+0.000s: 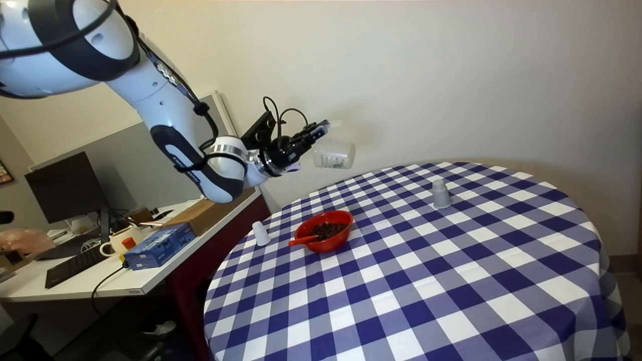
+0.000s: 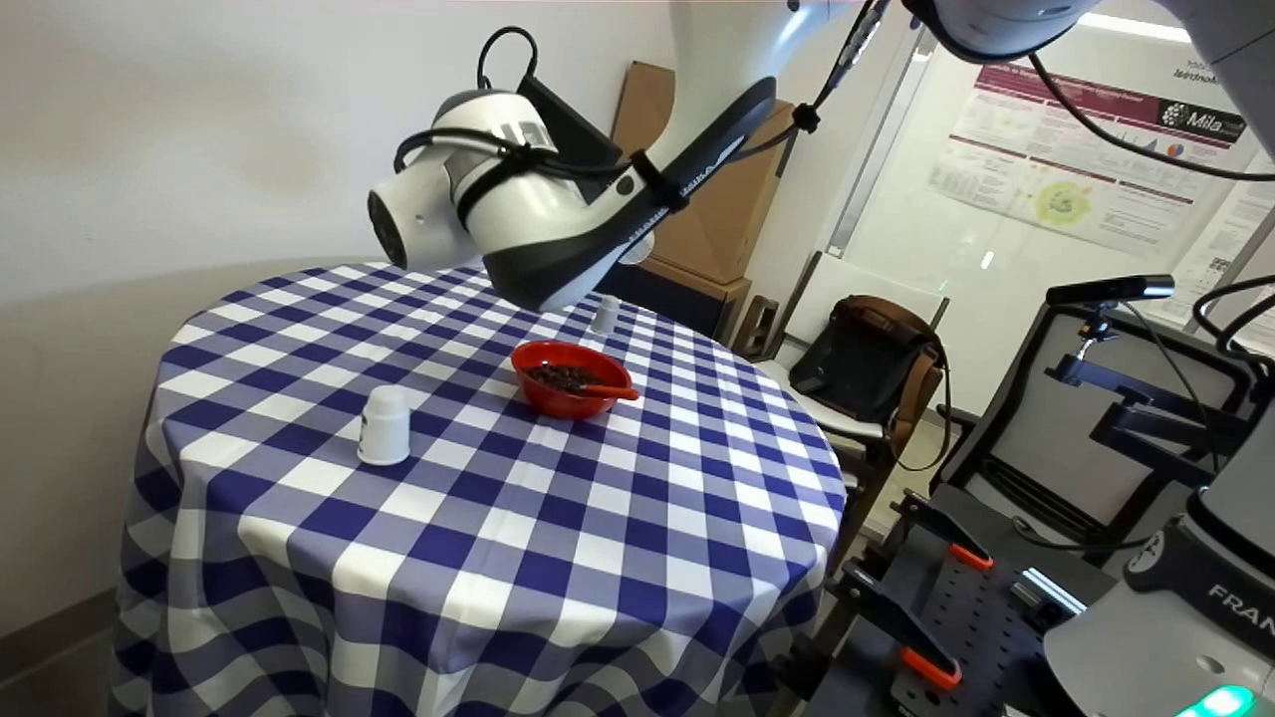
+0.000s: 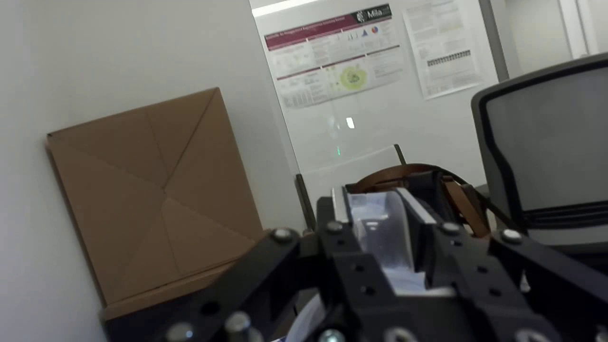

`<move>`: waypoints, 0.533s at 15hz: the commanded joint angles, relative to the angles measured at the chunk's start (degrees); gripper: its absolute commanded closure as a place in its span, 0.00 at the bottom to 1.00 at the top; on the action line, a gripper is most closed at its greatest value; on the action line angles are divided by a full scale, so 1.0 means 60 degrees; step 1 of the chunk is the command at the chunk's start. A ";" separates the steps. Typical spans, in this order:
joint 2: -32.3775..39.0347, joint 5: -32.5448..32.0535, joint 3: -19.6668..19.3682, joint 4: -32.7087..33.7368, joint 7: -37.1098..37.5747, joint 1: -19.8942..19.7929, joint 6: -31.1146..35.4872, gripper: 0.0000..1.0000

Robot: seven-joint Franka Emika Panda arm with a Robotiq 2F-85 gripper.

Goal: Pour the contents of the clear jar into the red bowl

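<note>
My gripper [image 1: 322,128] is raised above the table and shut on the clear jar [image 1: 334,154], which hangs by the fingertips. In the wrist view, transparent plastic of the jar [image 3: 382,232] sits between the two fingers [image 3: 373,195]. I cannot tell its exact tilt; no dark contents show in it. In an exterior view only a small round part of the jar [image 2: 637,248] shows behind the arm, and the gripper is hidden. The red bowl [image 1: 325,246] stands on the table below the jar; it also shows in an exterior view [image 2: 564,402]. Dark brown bits and a red spoon lie in it.
The round table has a blue-and-white checked cloth [image 1: 401,291]. A pale upside-down cup [image 1: 261,233] stands near the bowl; another [image 1: 441,194] stands farther off. A desk with a blue box [image 1: 160,245] adjoins the table. A wall is behind.
</note>
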 commanded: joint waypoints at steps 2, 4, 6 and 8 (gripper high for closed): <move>-0.1149 0.1146 0.0245 0.0097 -0.1268 -0.0604 0.1282 0.93; -0.1665 0.1642 0.0236 0.0050 -0.1750 -0.0909 0.1895 0.93; -0.2029 0.2255 0.0207 0.0084 -0.2191 -0.1223 0.2471 0.93; -0.2325 0.2906 0.0144 0.0122 -0.2672 -0.1608 0.3106 0.93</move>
